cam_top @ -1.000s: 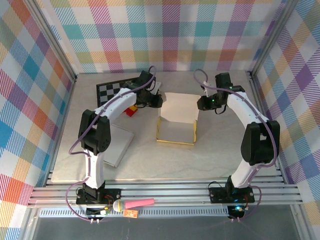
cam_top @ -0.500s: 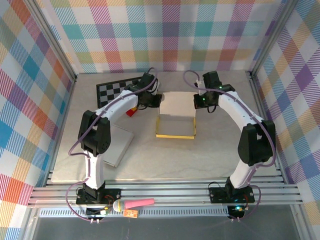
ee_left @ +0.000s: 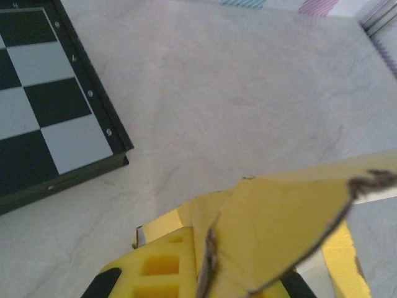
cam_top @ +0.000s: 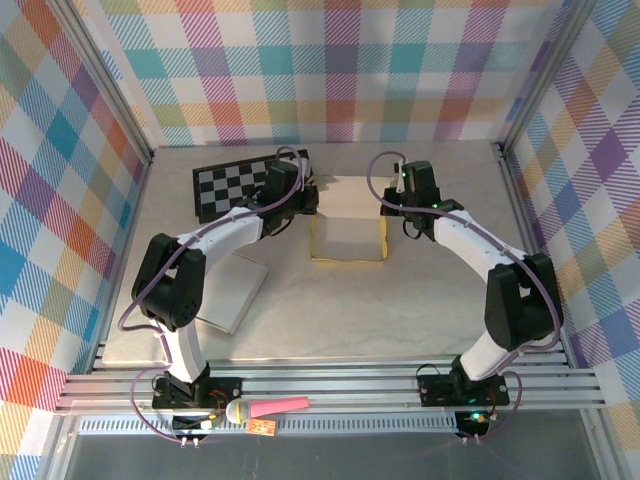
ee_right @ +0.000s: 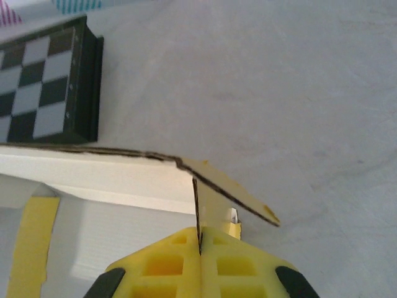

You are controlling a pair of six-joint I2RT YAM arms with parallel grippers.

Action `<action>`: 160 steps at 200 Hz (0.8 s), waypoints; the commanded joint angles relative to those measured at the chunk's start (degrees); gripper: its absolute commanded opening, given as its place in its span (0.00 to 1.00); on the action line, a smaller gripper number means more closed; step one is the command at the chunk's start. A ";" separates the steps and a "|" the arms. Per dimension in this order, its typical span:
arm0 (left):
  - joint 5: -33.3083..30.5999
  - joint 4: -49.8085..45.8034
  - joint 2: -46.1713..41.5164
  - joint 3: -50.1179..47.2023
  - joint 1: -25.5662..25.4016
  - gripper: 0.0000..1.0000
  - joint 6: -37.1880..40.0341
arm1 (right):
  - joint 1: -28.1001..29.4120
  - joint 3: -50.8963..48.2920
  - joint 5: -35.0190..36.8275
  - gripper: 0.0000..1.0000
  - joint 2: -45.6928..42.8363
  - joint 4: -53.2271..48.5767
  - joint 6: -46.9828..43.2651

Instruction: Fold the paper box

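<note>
The paper box (cam_top: 348, 228), white with yellow edges, lies at the table's middle, and its back panel stands up behind the open tray. My left gripper (cam_top: 306, 200) is at the box's left back corner. In the left wrist view its yellow fingers (ee_left: 162, 273) are shut on a yellow cardboard flap (ee_left: 282, 226). My right gripper (cam_top: 390, 206) is at the right back corner. In the right wrist view that gripper (ee_right: 200, 246) is shut on the thin edge of a flap (ee_right: 211, 202), beside the white panel (ee_right: 93, 180).
A black-and-white chessboard (cam_top: 235, 180) lies behind and left of the box, close to the left arm. A flat white board (cam_top: 235, 292) rests at the near left. A pink and yellow object (cam_top: 268, 407) sits on the front rail. Metal frame posts stand along the table's sides.
Both grippers have closed fully on the box's corner flaps. The back panel, already raised behind the tray a second ago, still stands there, and both wrists moved inward.
</note>
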 commanded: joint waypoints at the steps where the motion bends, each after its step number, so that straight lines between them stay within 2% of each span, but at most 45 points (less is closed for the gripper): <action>1: 3.69 12.03 0.10 -1.98 -0.62 0.00 -2.31 | 1.47 -4.26 -2.20 0.00 -1.72 10.99 3.89; 32: 4.33 19.08 -0.14 -6.85 -0.54 0.00 -3.84 | 3.13 -11.05 -2.27 0.00 -3.24 19.74 2.90; 52: 4.84 22.32 -0.20 -9.39 -0.54 0.00 -4.38 | 4.18 -14.08 -1.20 0.00 -4.60 21.68 2.00; 86: 5.06 26.92 -1.40 -14.39 -0.62 0.03 -4.45 | 6.45 -16.34 1.43 0.00 -6.35 21.79 -0.97; 101: 5.22 28.65 -2.44 -16.77 -0.62 0.09 -4.05 | 7.00 -18.08 2.30 0.00 -7.24 22.04 -1.69; 136: 3.59 31.74 -5.58 -22.74 -0.95 0.12 -3.35 | 9.39 -21.93 6.03 0.00 -9.97 23.09 -4.23; 160: 2.82 31.01 -7.08 -24.61 -1.66 0.14 -2.24 | 10.51 -23.40 6.64 0.03 -11.40 21.85 -4.26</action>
